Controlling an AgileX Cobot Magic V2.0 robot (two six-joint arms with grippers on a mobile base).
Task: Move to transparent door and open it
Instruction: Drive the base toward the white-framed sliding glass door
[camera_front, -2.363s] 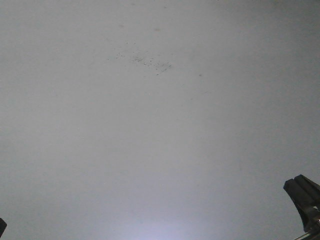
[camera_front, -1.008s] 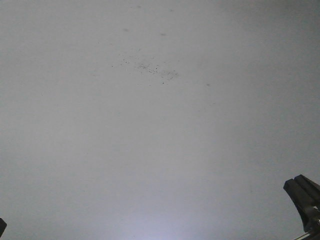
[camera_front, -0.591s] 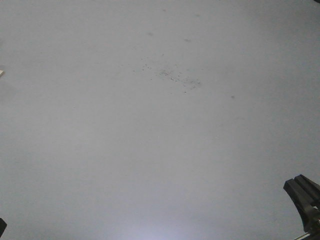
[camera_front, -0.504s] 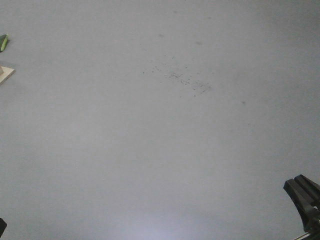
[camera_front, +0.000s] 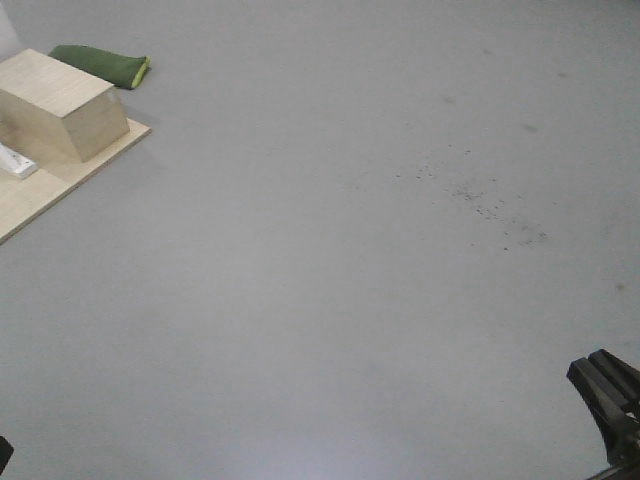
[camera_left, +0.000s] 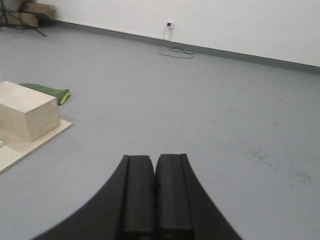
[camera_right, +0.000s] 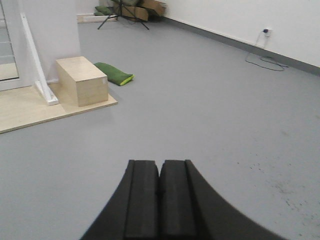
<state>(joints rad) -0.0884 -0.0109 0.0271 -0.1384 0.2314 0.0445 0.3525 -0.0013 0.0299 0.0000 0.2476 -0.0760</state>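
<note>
My left gripper (camera_left: 154, 159) is shut and empty, held over bare grey floor; only a sliver of it shows in the front view (camera_front: 3, 452). My right gripper (camera_right: 160, 162) is shut and empty; its black fingers (camera_front: 605, 390) show at the front view's lower right. A white-framed glass panel (camera_right: 7, 45) with thin horizontal bars shows at the far left of the right wrist view, beside a white upright (camera_right: 35, 55). No handle shows on it, so I cannot tell whether it is the transparent door.
A light wooden box (camera_front: 60, 105) stands on a low wooden platform (camera_front: 60, 190) at the left, with a green bag (camera_front: 100, 65) behind it. Dark speckles (camera_front: 480, 200) mark the floor. A wall socket with a cable (camera_left: 170, 25) and a tripod (camera_right: 122, 10) stand far off.
The front view has swung left: the floor speckles have shifted right and down, and the wooden box, platform and green bag have come into view at the left. Both grippers stay shut.
</note>
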